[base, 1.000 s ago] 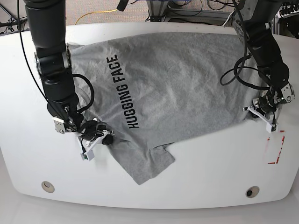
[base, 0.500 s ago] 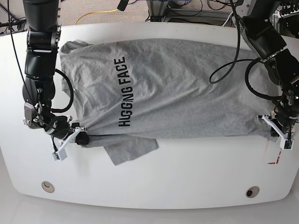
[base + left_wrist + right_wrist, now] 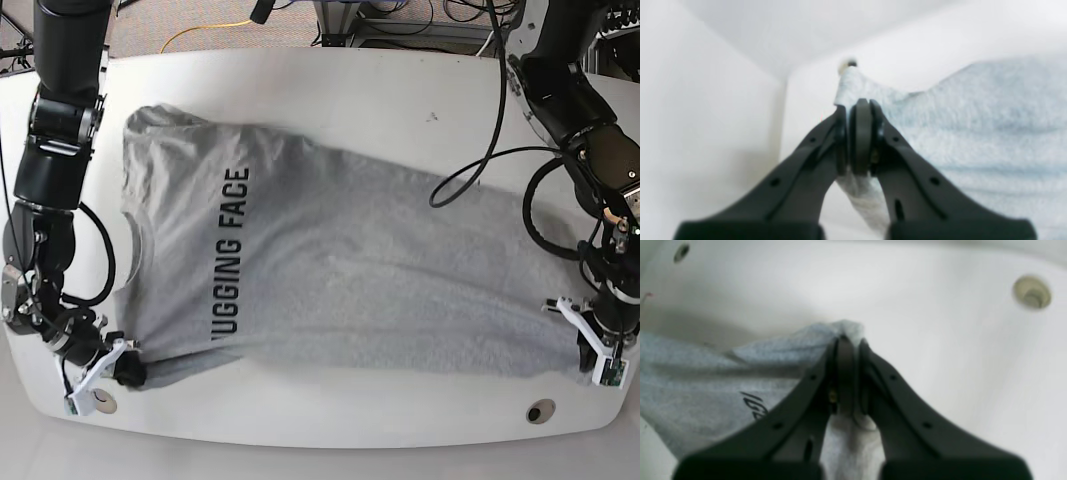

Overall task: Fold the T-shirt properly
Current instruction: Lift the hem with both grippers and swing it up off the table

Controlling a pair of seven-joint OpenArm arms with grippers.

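The heather-grey T-shirt (image 3: 360, 270) is stretched between my grippers, with its near edge held up off the white table, its black lettering (image 3: 230, 255) running up the left part. My left gripper (image 3: 592, 358) is at the base view's lower right, shut on the shirt's corner (image 3: 853, 83). My right gripper (image 3: 122, 368) is at the lower left, shut on the opposite corner (image 3: 846, 328). In the left wrist view my gripper (image 3: 858, 110) pinches grey cloth. In the right wrist view my gripper (image 3: 848, 343) does the same, with a bit of lettering (image 3: 755, 406) beside it.
The table's front edge (image 3: 320, 435) is close to both grippers. A round hole (image 3: 541, 411) sits near the front right, another (image 3: 100, 400) under the right gripper. Cables and equipment (image 3: 400, 20) lie behind the table.
Both grippers have lifted the shirt's near edge up off the table. The flap that stuck out at the front has gone from view and the shirt is pulled taut.
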